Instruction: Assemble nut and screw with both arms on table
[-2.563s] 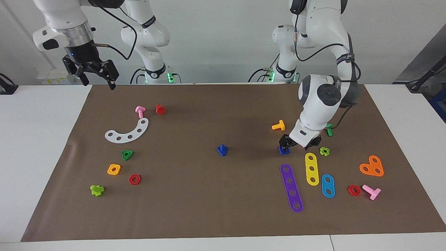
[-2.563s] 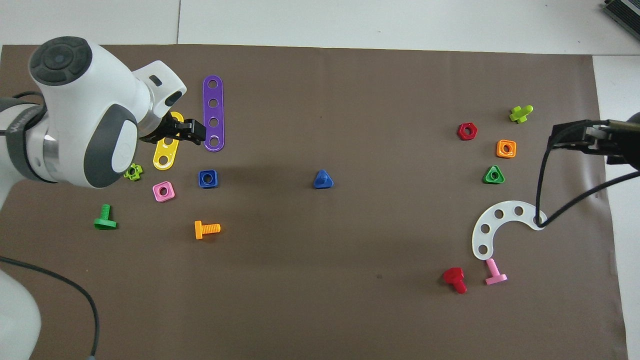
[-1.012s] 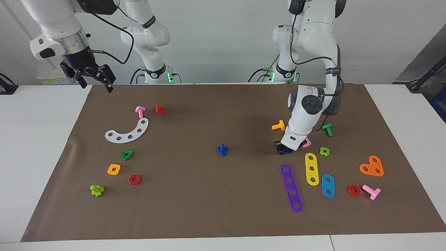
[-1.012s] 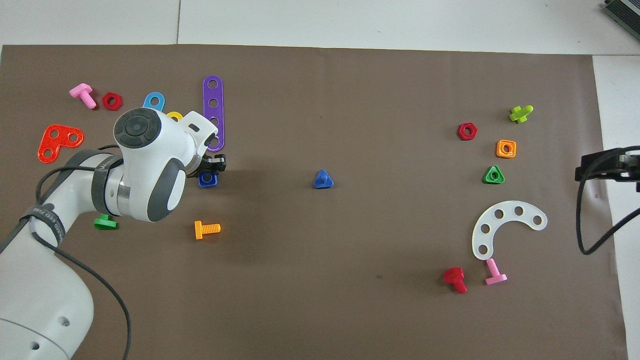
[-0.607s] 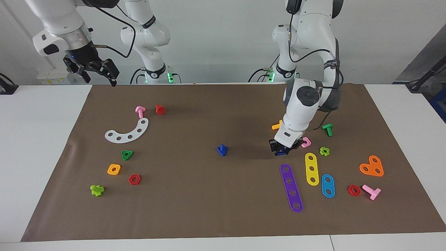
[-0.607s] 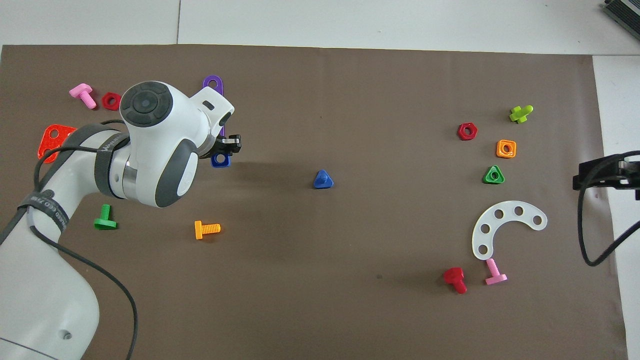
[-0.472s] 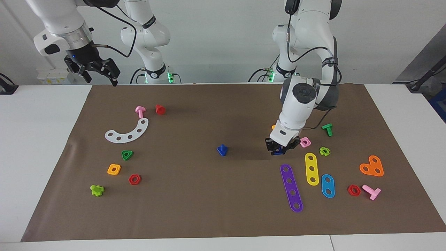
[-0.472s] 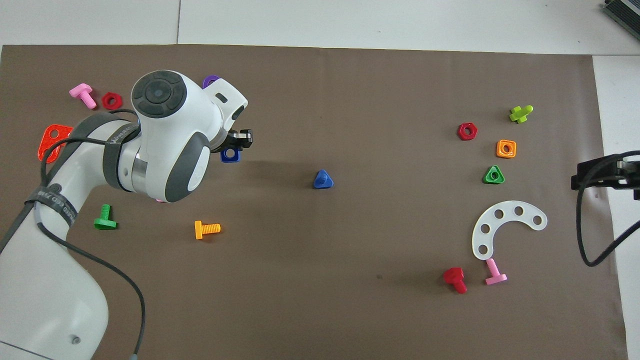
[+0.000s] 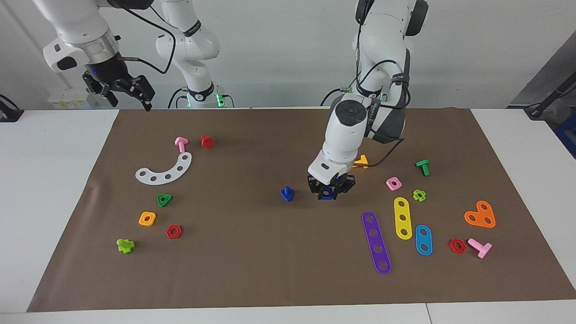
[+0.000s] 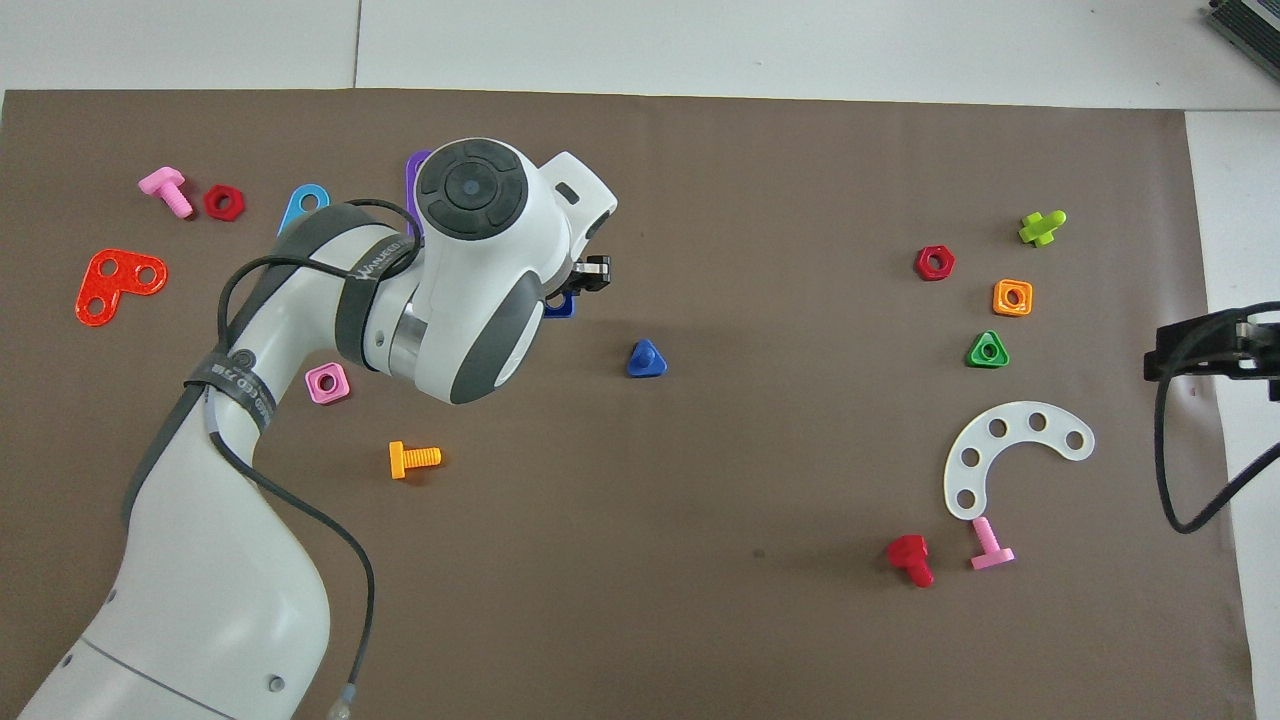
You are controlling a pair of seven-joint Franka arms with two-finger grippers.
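Note:
My left gripper (image 9: 330, 192) is shut on the dark blue square nut (image 9: 327, 193) and holds it well above the brown mat (image 9: 252, 252), close beside the dark blue screw (image 9: 287, 194). The screw stands head-down near the mat's middle with its shaft up; it also shows in the overhead view (image 10: 647, 359). In the overhead view the left gripper (image 10: 585, 285) and its wrist hide most of the nut (image 10: 560, 306). My right gripper (image 9: 128, 94) is open and empty, up in the air over the middle of the mat's edge at the right arm's end; it shows in the overhead view (image 10: 1195, 352).
A pink square nut (image 9: 393, 183), an orange bolt (image 9: 361, 161), and purple (image 9: 376, 242), yellow (image 9: 402, 218) and blue strips (image 9: 423, 239) lie toward the left arm's end. A white arc plate (image 9: 164, 170), a green triangular nut (image 9: 164, 200) and an orange square nut (image 9: 147, 218) lie toward the right arm's end.
My left gripper closed on the blue nut, lifted it off the mat and carried it toward the blue screw. My right arm has barely moved.

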